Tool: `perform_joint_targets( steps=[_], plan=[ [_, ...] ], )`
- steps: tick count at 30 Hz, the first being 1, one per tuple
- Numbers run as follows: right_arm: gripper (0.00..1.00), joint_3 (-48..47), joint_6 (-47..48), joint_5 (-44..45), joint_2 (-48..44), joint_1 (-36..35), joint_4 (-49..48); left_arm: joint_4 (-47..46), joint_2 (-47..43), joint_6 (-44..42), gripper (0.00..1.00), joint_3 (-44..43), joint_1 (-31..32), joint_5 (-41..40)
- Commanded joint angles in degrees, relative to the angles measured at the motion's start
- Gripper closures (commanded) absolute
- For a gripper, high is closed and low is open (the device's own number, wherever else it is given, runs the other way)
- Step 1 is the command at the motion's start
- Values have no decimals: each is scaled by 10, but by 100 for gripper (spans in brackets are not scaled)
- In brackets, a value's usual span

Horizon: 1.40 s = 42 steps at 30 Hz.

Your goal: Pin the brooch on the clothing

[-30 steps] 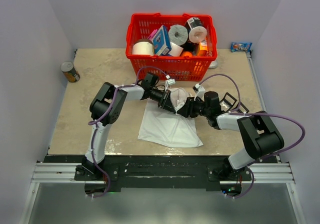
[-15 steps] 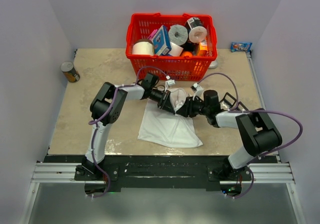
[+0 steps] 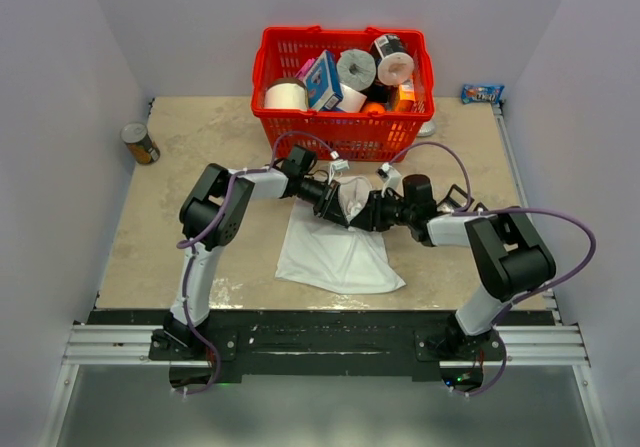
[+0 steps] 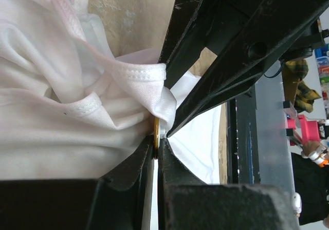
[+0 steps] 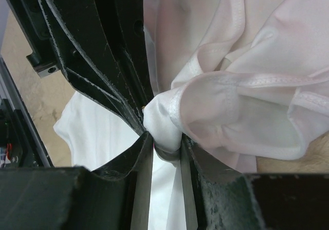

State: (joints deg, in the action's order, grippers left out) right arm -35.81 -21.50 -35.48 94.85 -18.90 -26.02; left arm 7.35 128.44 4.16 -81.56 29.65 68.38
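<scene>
Over at the far left a can (image 3: 140, 143) stands well apart from the work. The left pincer (image 4: 157, 150) is clenched on the brooch (image 4: 156, 136), whose gold disc shows edge-on between its tips, touching a gathered fold of the T-shirt (image 3: 335, 257). The front of the shirt lies flat on the table (image 3: 180, 167). Nose to nose with it, the right pincer (image 5: 163, 143) grips that same fold. I'd judge the pinning falls to the left arm. The red basket (image 3: 345, 137) stands just behind, crowding both wrists.
</scene>
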Motion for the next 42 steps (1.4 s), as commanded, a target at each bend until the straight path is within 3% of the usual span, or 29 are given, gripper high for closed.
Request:
perform_joint_targets(
  steps=[1,18,30,42],
  plan=[
    [72,-32,12,23,17,2,12,4,-33,-26,100,-15,8,14],
    [78,-57,-34,60,46,3,34,10,-72,-62,100,-1,28,-46],
    [88,-14,-125,168,3,23,-13,-29,-94,-46,100,18,28,-52],
    [94,18,-159,239,-60,35,-33,-150,-98,68,100,59,28,-38]
  ],
)
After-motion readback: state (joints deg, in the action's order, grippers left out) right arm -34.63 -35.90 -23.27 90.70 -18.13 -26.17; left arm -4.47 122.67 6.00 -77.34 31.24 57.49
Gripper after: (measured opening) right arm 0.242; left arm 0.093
